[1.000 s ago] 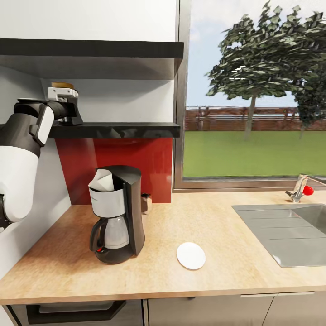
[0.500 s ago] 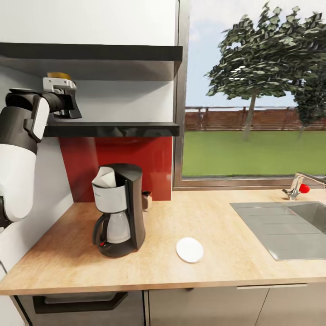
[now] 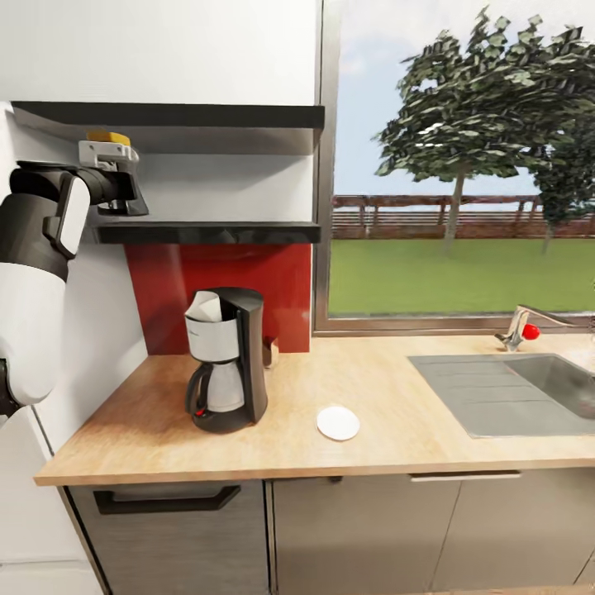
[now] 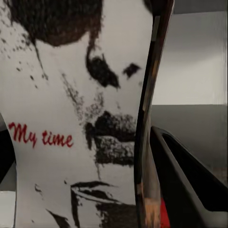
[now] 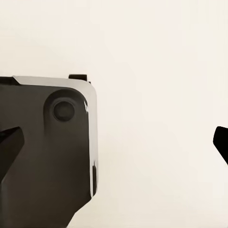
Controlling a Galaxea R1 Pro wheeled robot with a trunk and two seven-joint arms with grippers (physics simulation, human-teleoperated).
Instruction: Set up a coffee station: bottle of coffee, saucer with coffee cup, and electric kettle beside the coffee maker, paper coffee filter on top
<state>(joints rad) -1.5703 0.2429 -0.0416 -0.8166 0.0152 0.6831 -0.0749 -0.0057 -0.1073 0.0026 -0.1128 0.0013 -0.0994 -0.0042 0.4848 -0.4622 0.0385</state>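
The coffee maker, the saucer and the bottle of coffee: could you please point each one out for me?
coffee maker (image 3: 240,355), head view, black side wall.
saucer (image 3: 338,423), head view, middle of the white plate.
bottle of coffee (image 4: 71,123), left wrist view, white label.

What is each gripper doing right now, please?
Left gripper: closed on the bottle of coffee, up at the shelf.
Right gripper: open, holding nothing.

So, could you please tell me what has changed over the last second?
The camera pulled back, so more of the cabinet fronts show. The left claw, shut on the bottle of coffee, has lifted it off the shelf. The coffee maker with its filter and the saucer stayed put on the kitchen countertop.
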